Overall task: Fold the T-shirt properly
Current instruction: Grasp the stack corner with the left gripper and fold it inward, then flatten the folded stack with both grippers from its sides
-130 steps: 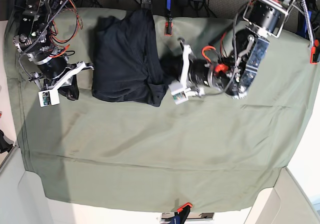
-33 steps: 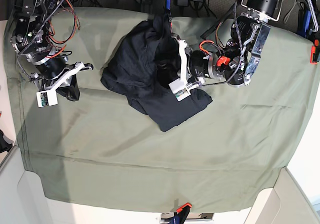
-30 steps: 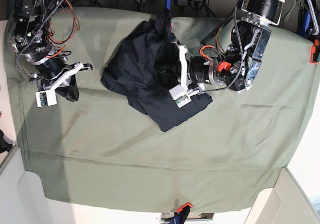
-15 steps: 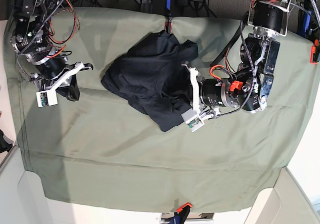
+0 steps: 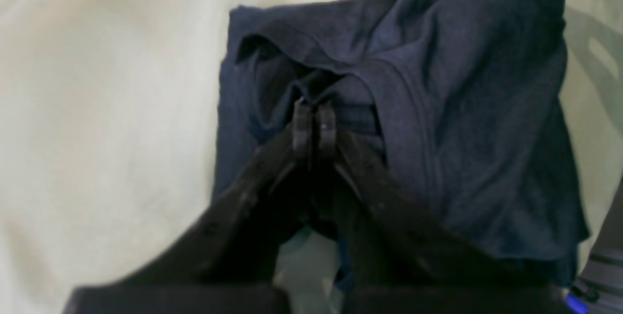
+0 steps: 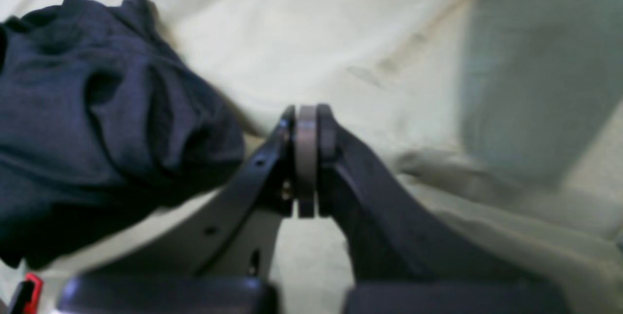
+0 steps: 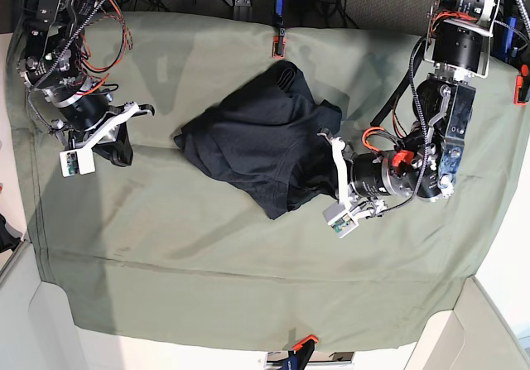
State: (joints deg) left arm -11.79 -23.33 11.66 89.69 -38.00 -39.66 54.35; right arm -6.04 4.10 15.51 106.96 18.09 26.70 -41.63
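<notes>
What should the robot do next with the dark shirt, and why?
Probably keep pulling the pinched edge outward. The left gripper is shut on a fold of the T-shirt, which lies bunched and crumpled on the green cloth. Spreading it flat should come before any neat fold.

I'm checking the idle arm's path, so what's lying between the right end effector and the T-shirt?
Only bare olive-green cloth, as the base view shows. The shut right end effector sits apart from the crumpled T-shirt, with nothing between.
</notes>
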